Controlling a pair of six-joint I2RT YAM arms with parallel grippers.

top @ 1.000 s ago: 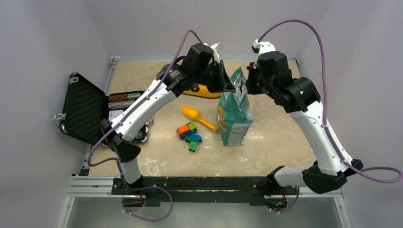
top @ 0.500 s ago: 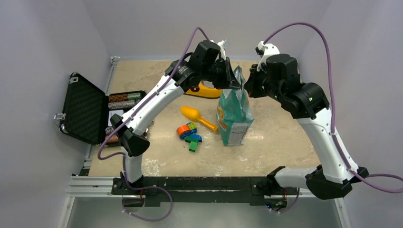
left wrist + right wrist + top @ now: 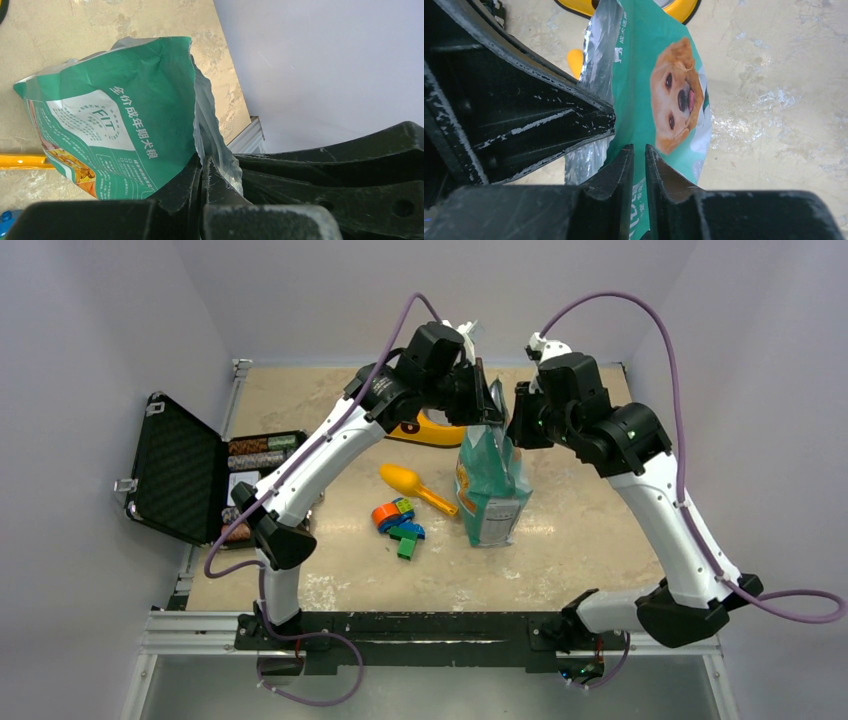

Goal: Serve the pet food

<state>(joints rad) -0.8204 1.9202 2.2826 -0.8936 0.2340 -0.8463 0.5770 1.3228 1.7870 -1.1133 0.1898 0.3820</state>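
Observation:
The teal-green and white pet food bag (image 3: pixel 492 480) with a golden dog on it stands upright mid-table. The kibble is hidden inside it. My left gripper (image 3: pixel 486 412) is shut on the left side of the bag's torn top edge; in the left wrist view (image 3: pixel 204 161) the foil lip is pinched between the jaws. My right gripper (image 3: pixel 514 426) is at the top edge's right side. In the right wrist view (image 3: pixel 639 149) its jaws stand a thin gap apart with the bag wall (image 3: pixel 659 90) between them. A yellow bowl (image 3: pixel 430 428) sits behind the bag.
A yellow scoop (image 3: pixel 410 483) lies left of the bag, with colourful toy blocks (image 3: pixel 398 523) in front of it. An open black case (image 3: pixel 180 465) lies at the table's left edge. Walls close in the back and both sides.
My right arm rose, then came back down and left, bringing its gripper onto the bag's top edge. My left gripper shifted a little right and keeps its hold on the bag.

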